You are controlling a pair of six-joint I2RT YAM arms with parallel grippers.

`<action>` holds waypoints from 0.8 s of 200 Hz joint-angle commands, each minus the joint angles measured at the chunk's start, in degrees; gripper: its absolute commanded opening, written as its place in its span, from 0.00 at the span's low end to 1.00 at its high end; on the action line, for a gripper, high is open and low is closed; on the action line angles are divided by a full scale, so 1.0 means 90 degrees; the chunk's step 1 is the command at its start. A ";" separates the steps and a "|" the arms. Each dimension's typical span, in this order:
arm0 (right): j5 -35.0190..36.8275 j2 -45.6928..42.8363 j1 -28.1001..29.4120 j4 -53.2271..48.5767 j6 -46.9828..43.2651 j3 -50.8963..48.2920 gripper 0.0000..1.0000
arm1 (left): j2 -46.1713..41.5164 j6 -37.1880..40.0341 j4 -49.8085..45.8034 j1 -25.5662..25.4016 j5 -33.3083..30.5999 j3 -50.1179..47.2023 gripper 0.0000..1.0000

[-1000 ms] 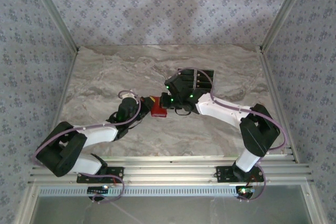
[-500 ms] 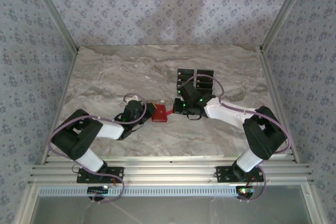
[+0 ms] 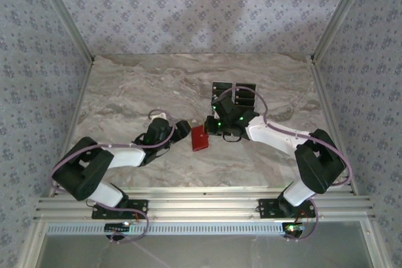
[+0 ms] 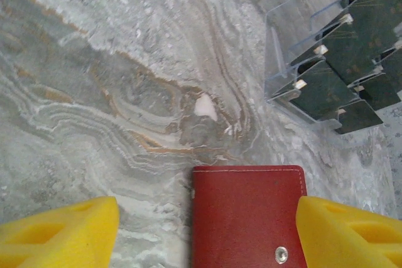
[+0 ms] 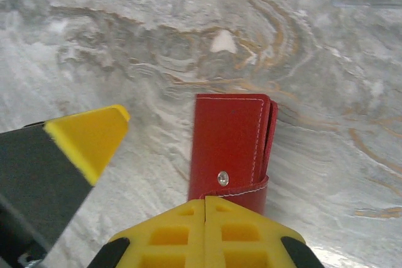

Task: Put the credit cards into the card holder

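The red card holder [image 3: 200, 137] lies closed on the marble table, snap stud up, between my two grippers. My left gripper [image 3: 186, 131] is open, and in its wrist view its yellow fingers [image 4: 59, 230] stand either side of the card holder [image 4: 248, 211], the right one at its edge. My right gripper [image 5: 205, 204] is shut, its tips over the clasp strap at the near end of the card holder [image 5: 229, 136]. The black credit cards [image 4: 342, 61] stand in a clear tiered rack [image 3: 234, 94] behind the right gripper [image 3: 213, 130].
The rack's clear corner [image 4: 276, 61] stands close beyond the card holder. One finger of the left gripper [image 5: 88, 136] shows beside the holder in the right wrist view. Patterned walls and metal rails [image 3: 201, 208] enclose the marble table [image 3: 125, 86].
My left gripper has gone from shut to open and let go of the card holder. The holder has shifted right and turned lengthwise. The right gripper has stayed shut beside it.
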 commanded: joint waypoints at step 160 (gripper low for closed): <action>0.0217 -0.0394 -0.0065 -0.0121 -0.0060 -0.0381 0.00 | -0.0603 0.0840 -0.1222 -0.0024 0.0043 0.0003 0.62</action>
